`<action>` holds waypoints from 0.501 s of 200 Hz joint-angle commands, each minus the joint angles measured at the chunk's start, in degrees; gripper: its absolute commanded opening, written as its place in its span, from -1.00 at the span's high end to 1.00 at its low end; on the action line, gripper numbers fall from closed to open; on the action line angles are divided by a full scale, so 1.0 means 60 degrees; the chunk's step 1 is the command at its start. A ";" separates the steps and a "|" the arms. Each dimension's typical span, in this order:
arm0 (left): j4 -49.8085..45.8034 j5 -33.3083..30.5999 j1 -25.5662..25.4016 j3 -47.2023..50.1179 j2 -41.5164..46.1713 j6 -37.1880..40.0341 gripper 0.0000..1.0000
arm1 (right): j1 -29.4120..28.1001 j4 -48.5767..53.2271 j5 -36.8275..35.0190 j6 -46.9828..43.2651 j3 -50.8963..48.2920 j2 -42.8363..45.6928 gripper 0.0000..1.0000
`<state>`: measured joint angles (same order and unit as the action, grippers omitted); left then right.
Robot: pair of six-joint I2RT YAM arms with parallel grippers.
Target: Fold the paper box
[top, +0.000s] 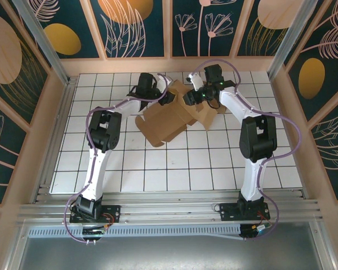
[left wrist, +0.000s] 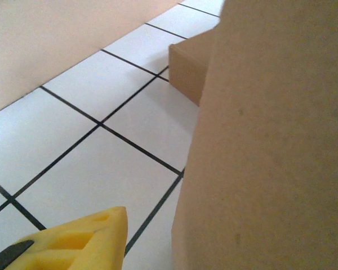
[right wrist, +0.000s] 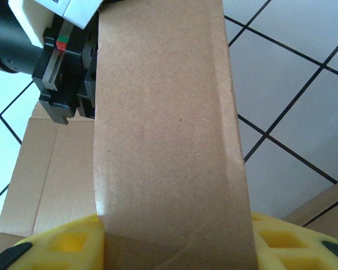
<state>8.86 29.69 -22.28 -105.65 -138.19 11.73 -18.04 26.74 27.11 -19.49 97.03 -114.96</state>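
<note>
The brown paper box (top: 168,121) lies partly folded at the back middle of the tiled table, with flaps standing up. My right gripper (top: 195,99) is shut on an upright cardboard panel (right wrist: 163,129) of it, and both yellow fingers (right wrist: 67,244) press its sides. My left gripper (top: 167,99) is at the box's rear left edge. In the left wrist view a cardboard wall (left wrist: 270,146) hides one finger. The other yellow finger (left wrist: 84,242) stands apart from that wall, with tile showing between them. The left gripper's black body (right wrist: 62,67) sits just behind the held panel.
White tiles with black lines (top: 158,169) spread in front of the box. A beige wall (top: 169,64) runs close behind both grippers, with side walls left (top: 53,124) and right (top: 290,124).
</note>
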 commanded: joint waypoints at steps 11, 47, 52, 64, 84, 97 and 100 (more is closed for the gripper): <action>0.0795 -0.1920 -0.0296 0.0362 0.0099 -0.0820 0.36 | -0.0218 -0.0161 0.1136 0.0143 0.0209 0.0026 0.12; 0.1240 -0.2684 -0.0402 0.0726 0.0280 -0.1786 0.85 | -0.0227 -0.0317 0.1104 0.0344 0.0111 0.0039 0.11; 0.1239 -0.2511 -0.0402 0.0701 0.0278 -0.1820 0.77 | -0.0238 -0.0364 0.1133 0.0375 0.0091 0.0039 0.11; 0.1203 -0.2103 -0.0402 0.0597 0.0227 -0.1905 0.49 | -0.0233 -0.0443 0.1164 0.0419 0.0058 0.0027 0.11; 0.1113 -0.1641 -0.0402 0.0275 0.0099 -0.2017 0.15 | -0.0272 -0.0472 0.1193 0.0447 0.0058 -0.0003 0.11; 0.1102 -0.1673 -0.0402 0.0103 -0.0015 -0.2107 0.15 | -0.0281 -0.0501 0.1194 0.0461 0.0058 -0.0020 0.11; 0.1092 -0.1712 -0.0402 0.0059 -0.0035 -0.2135 0.17 | -0.0286 -0.0491 0.1205 0.0469 0.0058 -0.0018 0.11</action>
<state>16.03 19.53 -24.95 -102.94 -137.75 1.83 -17.91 25.69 26.85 -16.40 96.99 -115.39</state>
